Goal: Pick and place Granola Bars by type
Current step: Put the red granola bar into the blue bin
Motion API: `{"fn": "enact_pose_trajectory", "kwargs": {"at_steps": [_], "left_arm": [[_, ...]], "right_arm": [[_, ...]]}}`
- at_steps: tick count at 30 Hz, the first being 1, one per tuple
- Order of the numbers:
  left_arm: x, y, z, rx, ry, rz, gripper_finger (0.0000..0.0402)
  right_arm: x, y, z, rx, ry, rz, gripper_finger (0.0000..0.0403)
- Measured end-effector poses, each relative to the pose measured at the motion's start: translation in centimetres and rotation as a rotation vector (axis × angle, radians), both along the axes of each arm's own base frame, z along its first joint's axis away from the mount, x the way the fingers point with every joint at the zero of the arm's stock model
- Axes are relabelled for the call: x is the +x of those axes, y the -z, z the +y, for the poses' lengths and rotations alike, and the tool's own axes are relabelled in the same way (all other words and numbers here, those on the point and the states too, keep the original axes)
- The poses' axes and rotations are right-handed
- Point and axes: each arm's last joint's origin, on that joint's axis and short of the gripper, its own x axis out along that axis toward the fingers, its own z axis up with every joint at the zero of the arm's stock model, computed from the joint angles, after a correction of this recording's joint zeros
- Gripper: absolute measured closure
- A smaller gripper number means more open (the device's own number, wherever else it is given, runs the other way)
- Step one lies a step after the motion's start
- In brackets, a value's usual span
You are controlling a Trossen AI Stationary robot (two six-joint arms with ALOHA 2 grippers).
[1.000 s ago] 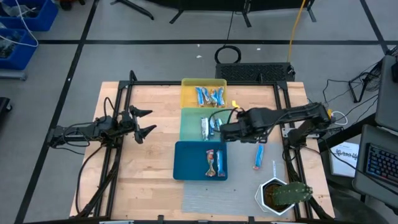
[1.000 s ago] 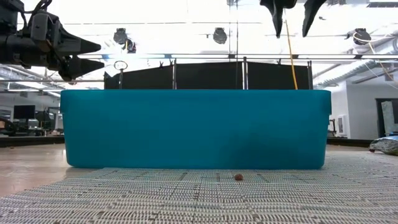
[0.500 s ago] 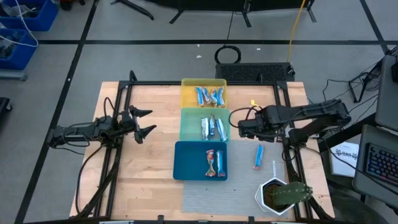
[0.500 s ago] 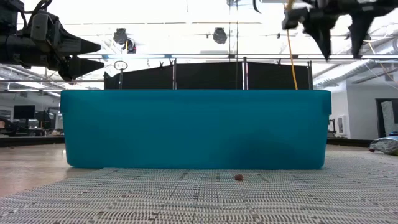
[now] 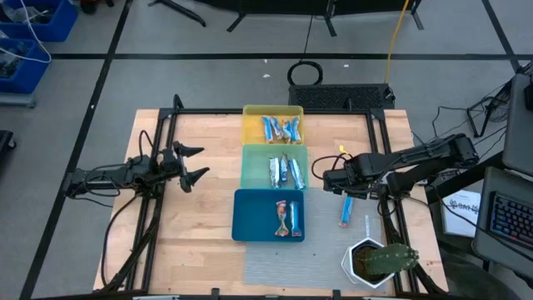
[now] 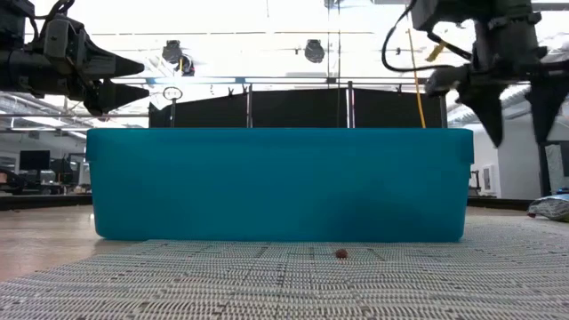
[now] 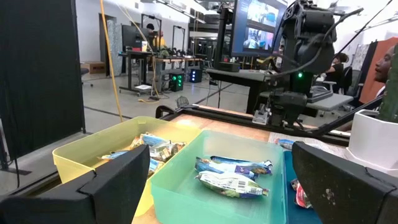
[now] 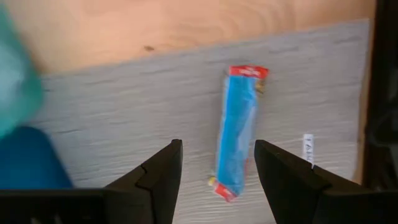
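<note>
— What step is this, from where you stand?

— The reach. The right end effector [image 5: 330,180] hangs over the table [image 5: 208,150] just right of the green tray [image 5: 250,170], fingers spread and holding nothing. In its wrist view a blue granola bar with red ends [image 8: 238,139] lies loose on the grey mat [image 8: 124,118], ahead of the gap between the fingers. From above, that bar [image 5: 345,210] sits right of the blue tray [image 5: 250,215].

— And the other bars?

— Already sorted, it seems: several in the yellow tray [image 5: 253,111], a few in the green, two in the blue.

— The left arm?

— Its left end effector [image 5: 193,163] waits at the table's left side, fingers apart, empty.

— Next move?

— I'd judge it must centre over the bar, lower with the fingers straddling its narrow width, then close.
</note>
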Motion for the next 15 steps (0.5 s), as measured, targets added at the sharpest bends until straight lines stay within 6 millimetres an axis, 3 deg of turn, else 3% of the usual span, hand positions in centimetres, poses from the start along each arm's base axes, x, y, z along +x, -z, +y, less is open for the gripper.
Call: {"fn": "enact_pose_trajectory", "kwargs": {"at_steps": [15], "left_arm": [[0.0,0.0,0.0,0.0,0.0,0.0,0.0009]], "right_arm": [[-1.2,4.6,1.0,0.064,0.02,0.01,0.0209]]}}
